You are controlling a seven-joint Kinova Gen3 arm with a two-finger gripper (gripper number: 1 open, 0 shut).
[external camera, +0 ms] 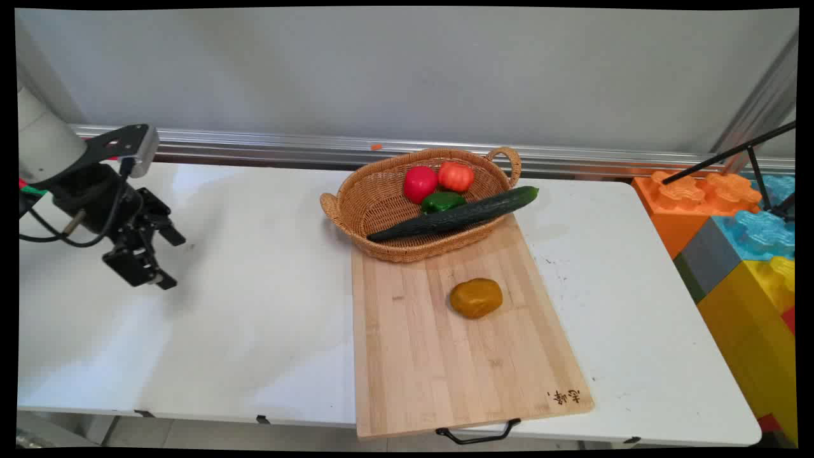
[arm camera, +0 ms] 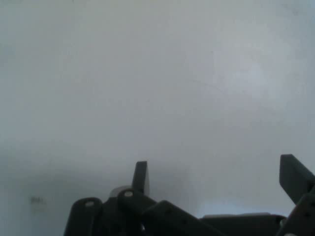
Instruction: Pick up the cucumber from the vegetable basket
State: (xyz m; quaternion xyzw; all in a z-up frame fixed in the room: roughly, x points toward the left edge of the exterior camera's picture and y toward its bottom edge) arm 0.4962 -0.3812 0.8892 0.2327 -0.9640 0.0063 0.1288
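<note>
My gripper [external camera: 170, 262] hangs open over the left part of the white table [external camera: 254, 305], holding nothing. In the hand view its two fingers [arm camera: 141, 177] stand wide apart over bare white tabletop. Far to its right a wooden cutting board [external camera: 458, 356] carries a brown-yellow potato [external camera: 475, 298]. A wicker basket [external camera: 372, 200] rests on the board's far end. Inside it lie a red pepper [external camera: 420, 184], a tomato [external camera: 455, 176], a green pepper [external camera: 442, 201] and a long dark cucumber [external camera: 458, 215] that sticks out over the rim.
Large orange, blue, grey and yellow toy blocks [external camera: 738, 242] stand off the table's right end. A black tripod leg [external camera: 731, 152] crosses above them. A metal rail [external camera: 254, 143] runs along the wall behind the table.
</note>
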